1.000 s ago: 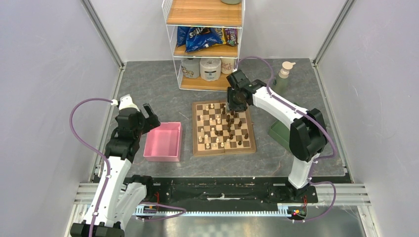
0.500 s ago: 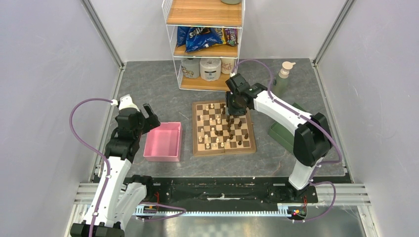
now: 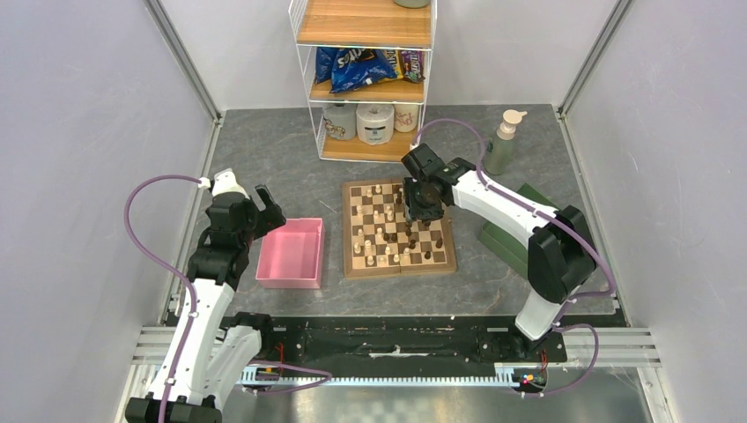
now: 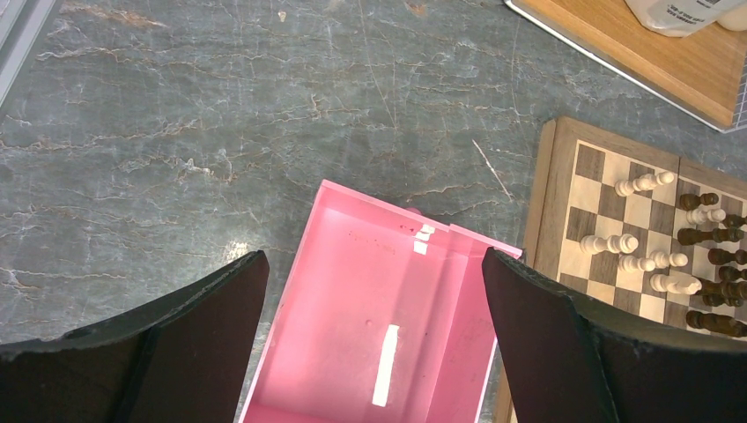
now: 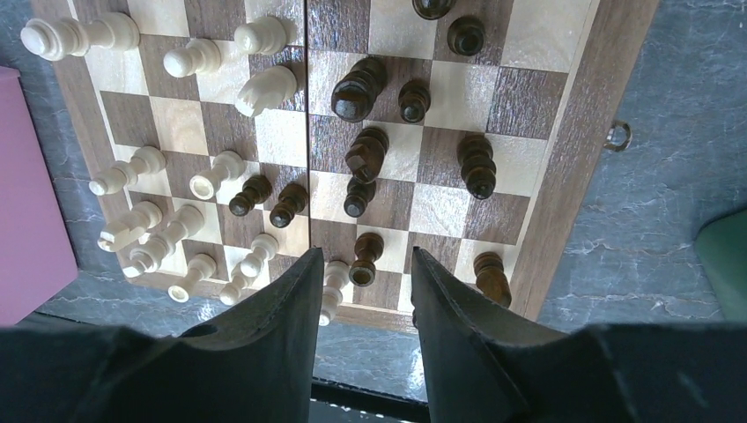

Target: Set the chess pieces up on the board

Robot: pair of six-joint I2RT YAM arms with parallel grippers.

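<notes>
At the centre of the table (image 3: 282,167) lies the board (image 3: 398,270), pink tray (image 4: 352,291) to its left under the wide-spread left gripper (image 4: 374,257). The right gripper (image 5: 365,257), narrowly parted and empty, hangs above the far-right squares; lowering could topple the crowded chess pieces (image 5: 366,152) there

I find the board (image 3: 399,268) lying flat and square-on: tan and dark brown checks inside a brown wooden border, a seam down its middle. The chess pieces (image 5: 366,154) stand scattered over it, not in ranks. The cream-white pieces (image 5: 264,88) crowd my left half, the dark brown-black pieces (image 5: 477,164) my right, with a few mixed near the seam.
</notes>
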